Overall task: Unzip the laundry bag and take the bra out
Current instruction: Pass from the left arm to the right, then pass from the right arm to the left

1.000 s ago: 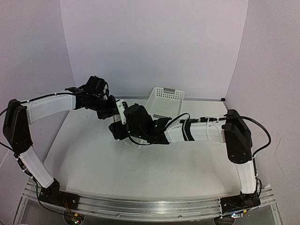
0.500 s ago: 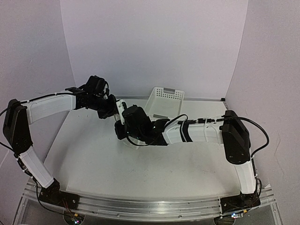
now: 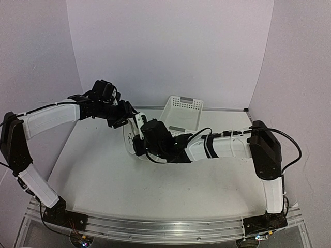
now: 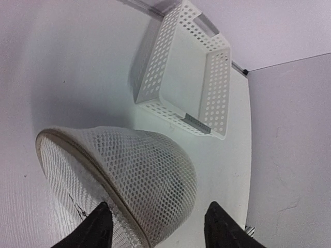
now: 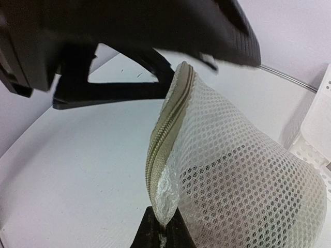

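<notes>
While the right gripper is pinching a fold of the white translucent mesh laundry bag, its jaws are closing fully on the thin fabric directly below the beige zipper seam. The seam is running upward from the closed jaws. Whether they are holding the zipper pull or only mesh cannot be told. The left gripper is standing with its jaws apart, the bag's wire rim passing between them. The finger on the dome side is not touching the dome. The bag is hanging tilted above the white table, and the white lattice plastic basket is lying beyond both sets of jaws. No bra is showing through the mesh. Probable faults: with the left jaws not clamping, a pull is likely to drag the whole bag instead of parting the zipper, and a grip on mesh alone may slip or snag the weave.
</notes>
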